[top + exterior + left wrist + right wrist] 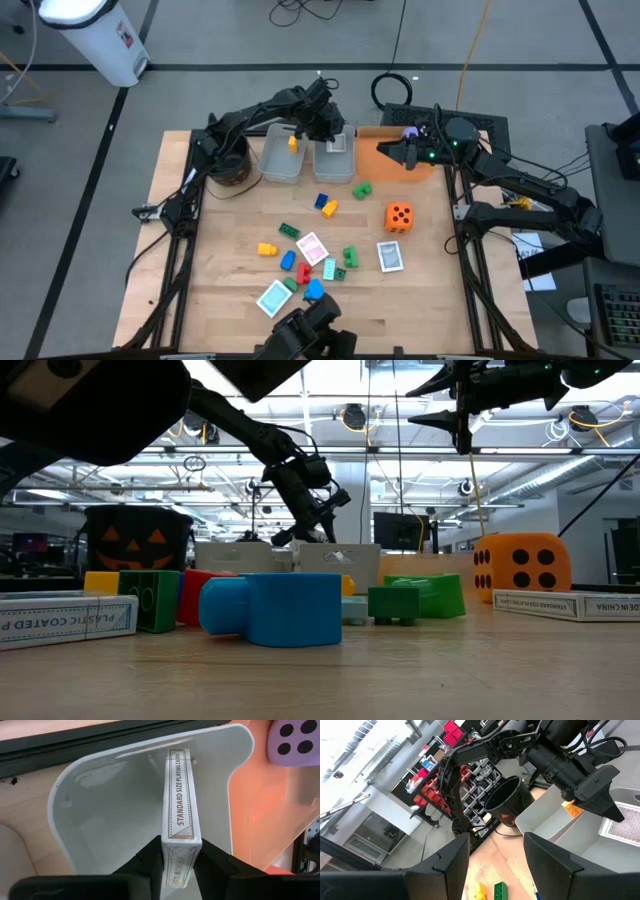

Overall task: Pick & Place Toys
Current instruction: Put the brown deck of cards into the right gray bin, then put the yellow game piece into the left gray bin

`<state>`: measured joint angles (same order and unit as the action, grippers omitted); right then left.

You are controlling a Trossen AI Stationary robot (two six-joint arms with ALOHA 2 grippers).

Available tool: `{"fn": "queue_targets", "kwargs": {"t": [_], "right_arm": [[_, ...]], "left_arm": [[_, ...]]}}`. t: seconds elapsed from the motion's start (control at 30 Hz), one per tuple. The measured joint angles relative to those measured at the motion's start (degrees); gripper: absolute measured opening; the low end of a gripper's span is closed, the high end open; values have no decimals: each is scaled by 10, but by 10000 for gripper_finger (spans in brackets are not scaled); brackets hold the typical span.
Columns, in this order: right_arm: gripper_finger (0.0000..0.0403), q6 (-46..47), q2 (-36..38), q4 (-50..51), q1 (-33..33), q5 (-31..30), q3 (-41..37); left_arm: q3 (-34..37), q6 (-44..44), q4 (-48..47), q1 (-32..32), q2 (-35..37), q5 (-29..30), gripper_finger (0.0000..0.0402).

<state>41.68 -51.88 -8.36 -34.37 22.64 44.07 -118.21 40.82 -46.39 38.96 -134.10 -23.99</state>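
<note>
My left gripper [328, 128] reaches over the right one of two clear bins [335, 165] at the table's far side and is shut on a playing-card box [181, 805], which is inside that bin [100, 820]. The left bin [280, 162] holds a yellow block [293, 143]. A purple die [292, 740] lies on the orange tray [385, 135]. An orange die [399, 216], card boxes [390, 256] and several blocks [300, 262] lie on the table. My right gripper [495, 855] hangs open above the tray, with nothing between its fingers. My left gripper pinches the card box between its two fingers, one on each broad face at the box's near end [181, 851]. The fingers slant down from the near left and lie along the box. It stands on edge, a narrow side up, its far end [179, 755] down in the bin.
A round black pot [232, 160] with a pumpkin face stands left of the bins. The loose toys spread over the table's middle and near part. A camera mount [310, 335] sits at the near edge. Bare wood shows at the near left and near right.
</note>
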Motion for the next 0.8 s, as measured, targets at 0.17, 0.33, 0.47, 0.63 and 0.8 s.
{"fn": "queue_targets", "kwargs": {"t": [0.17, 0.33, 0.47, 0.63, 0.8], "right_arm": [[180, -3, 0, 0, 0, 0, 0], [180, -4, 0, 0, 0, 0, 0], [180, -6, 0, 0, 0, 0, 0], [180, -6, 0, 0, 0, 0, 0], [180, -8, 0, 0, 0, 0, 0]], "left_arm": [[0, -4, 2, 0, 0, -2, 165], [0, -13, 5, 0, 0, -5, 212], [0, -12, 5, 0, 9, 1, 232], [-1, 0, 0, 0, 26, 1, 233], [-1, -21, 0, -1, 58, 2, 214]]}}
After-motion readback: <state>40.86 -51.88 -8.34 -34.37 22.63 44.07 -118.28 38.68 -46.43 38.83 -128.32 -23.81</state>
